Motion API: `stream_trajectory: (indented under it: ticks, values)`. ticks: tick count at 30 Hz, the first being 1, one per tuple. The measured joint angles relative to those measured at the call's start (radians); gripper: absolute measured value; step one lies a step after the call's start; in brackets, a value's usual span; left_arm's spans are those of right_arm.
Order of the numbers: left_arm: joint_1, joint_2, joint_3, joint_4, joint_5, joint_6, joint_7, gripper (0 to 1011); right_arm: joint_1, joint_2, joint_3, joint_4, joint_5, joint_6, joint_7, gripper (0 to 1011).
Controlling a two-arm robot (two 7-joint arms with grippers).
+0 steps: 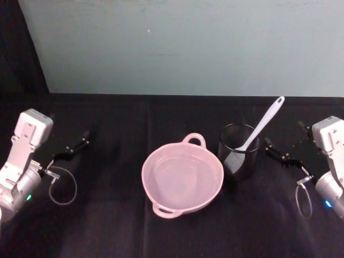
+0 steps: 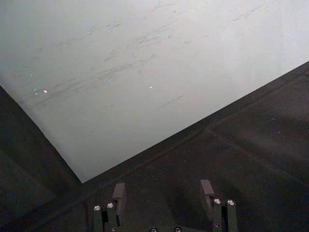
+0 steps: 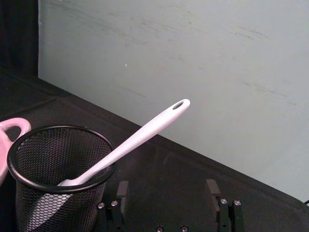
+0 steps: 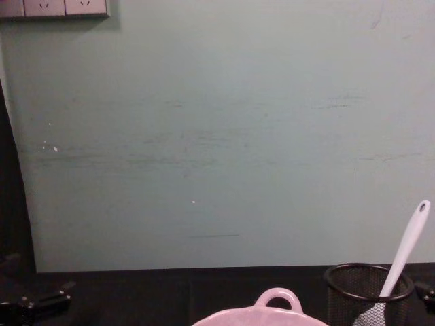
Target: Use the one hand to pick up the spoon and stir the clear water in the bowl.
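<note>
The white spoon (image 1: 262, 124) stands tilted in a black wire-mesh cup (image 1: 239, 153), blade down and handle end up to the right. Left of the cup sits the pale pink bowl (image 1: 153, 164) with clear water in it. My right gripper (image 1: 278, 150) hovers open just right of the cup, nothing between its fingers. The right wrist view shows the spoon (image 3: 140, 137), the cup (image 3: 58, 179), a bowl handle (image 3: 12, 126) and my open right gripper (image 3: 167, 191). My left gripper (image 1: 77, 144) is parked far left, and the left wrist view shows the left gripper (image 2: 162, 193) open.
A black cloth (image 1: 107, 226) covers the table, and a pale green wall (image 1: 188, 48) rises behind it. In the chest view the spoon (image 4: 404, 255) rises from the cup (image 4: 367, 292) at the lower right, beside the bowl (image 4: 231, 319).
</note>
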Motion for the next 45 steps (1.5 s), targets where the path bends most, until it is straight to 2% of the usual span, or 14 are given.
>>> stream_trajectory:
  ticks: [3, 7, 12, 15, 18, 20, 22, 26, 28, 29, 30, 34, 39, 45]
  values:
    - [0.0, 0.0, 0.0, 0.0, 0.0, 0.0, 0.0, 1005, 0.0, 0.0, 0.0, 0.0, 0.0, 0.0, 0.0, 1003]
    - [0.0, 0.0, 0.0, 0.0, 0.0, 0.0, 0.0, 1005, -0.03, 0.018, 0.034, -0.034, 0.019, -0.005, 0.008, 1002]
    - [0.0, 0.0, 0.0, 0.0, 0.0, 0.0, 0.0, 1005, -0.089, 0.037, 0.098, -0.092, 0.097, -0.009, 0.036, 1003]
    - [0.0, 0.0, 0.0, 0.0, 0.0, 0.0, 0.0, 1005, -0.134, 0.042, 0.161, -0.134, 0.22, -0.015, 0.106, 1003]
    - [0.0, 0.0, 0.0, 0.0, 0.0, 0.0, 0.0, 1005, -0.149, 0.038, 0.194, -0.149, 0.303, -0.009, 0.16, 1003]
    - [0.0, 0.0, 0.0, 0.0, 0.0, 0.0, 0.0, 1005, -0.154, 0.028, 0.222, -0.158, 0.401, 0.019, 0.224, 1003]
    - [0.0, 0.0, 0.0, 0.0, 0.0, 0.0, 0.0, 1005, -0.15, 0.016, 0.247, -0.161, 0.5, 0.075, 0.283, 1002]
    - [0.0, 0.0, 0.0, 0.0, 0.0, 0.0, 0.0, 1005, -0.123, -0.01, 0.276, -0.151, 0.64, 0.197, 0.351, 1003]
    - [0.0, 0.0, 0.0, 0.0, 0.0, 0.0, 0.0, 1005, -0.099, -0.02, 0.281, -0.138, 0.714, 0.273, 0.367, 1003]
    - [0.0, 0.0, 0.0, 0.0, 0.0, 0.0, 0.0, 1005, -0.099, -0.02, 0.281, -0.138, 0.714, 0.273, 0.367, 1002]
    - [0.0, 0.0, 0.0, 0.0, 0.0, 0.0, 0.0, 1005, -0.08, -0.027, 0.281, -0.126, 0.763, 0.326, 0.37, 1002]
    - [0.0, 0.0, 0.0, 0.0, 0.0, 0.0, 0.0, 1005, -0.023, -0.048, 0.275, -0.078, 0.859, 0.425, 0.372, 1003]
    - [0.0, 0.0, 0.0, 0.0, 0.0, 0.0, 0.0, 1005, 0.036, -0.067, 0.254, -0.017, 0.898, 0.463, 0.378, 1003]
    - [0.0, 0.0, 0.0, 0.0, 0.0, 0.0, 0.0, 1005, 0.095, -0.075, 0.217, 0.04, 0.895, 0.465, 0.384, 1003]
